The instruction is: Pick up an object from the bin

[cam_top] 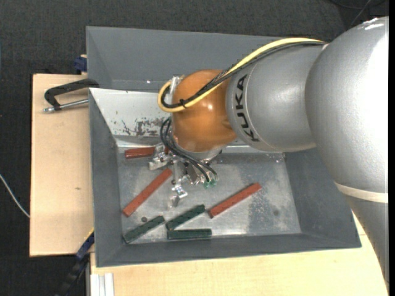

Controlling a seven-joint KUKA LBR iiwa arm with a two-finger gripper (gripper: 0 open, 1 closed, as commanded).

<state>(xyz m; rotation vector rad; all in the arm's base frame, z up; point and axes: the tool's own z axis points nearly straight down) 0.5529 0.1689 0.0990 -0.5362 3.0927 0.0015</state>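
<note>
My gripper (179,191) hangs below the orange cover over the middle of the bin floor. Its metal tip sits just right of the upper end of a long red stick (147,193) that lies slantwise toward the front left. A dark green stick (185,216) lies just in front of the tip. A short red stick (139,153) lies behind and to the left, by the back wall. Whether anything is between the jaws is hidden.
Another red stick (234,200) lies slantwise to the right of the gripper. Two more green sticks (143,229) (189,233) rest near the front wall. The arm and its orange cover hide the back middle of the bin.
</note>
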